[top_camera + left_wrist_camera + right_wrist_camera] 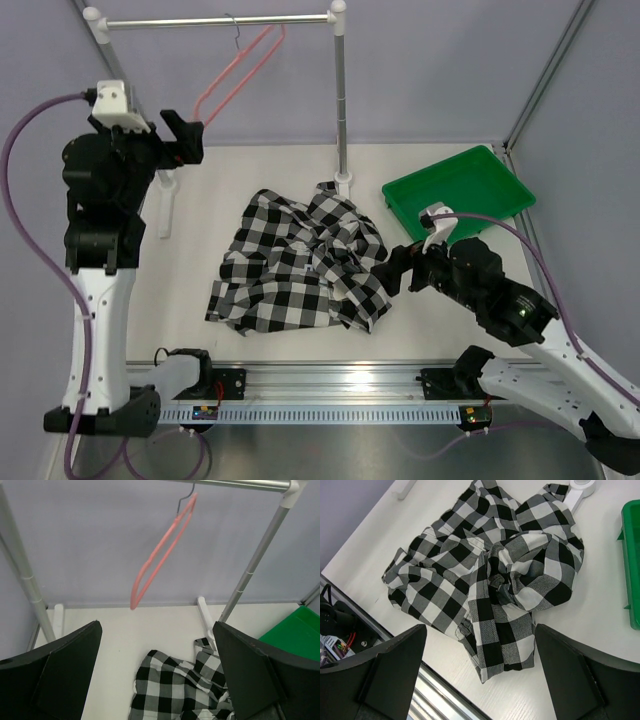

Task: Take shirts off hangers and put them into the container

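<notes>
The black-and-white checked shirt lies crumpled on the white table, off the hanger; it also shows in the left wrist view and the right wrist view. The pink hanger hangs bare and tilted from the silver rail, seen too in the left wrist view. The green container stands at the back right with no shirt in it. My left gripper is raised near the hanger's lower end, open and holding nothing. My right gripper hovers open at the shirt's right edge.
The rail's right post stands on a white foot just behind the shirt, its left post behind my left arm. A metal track runs along the near table edge. Purple walls close the back and sides.
</notes>
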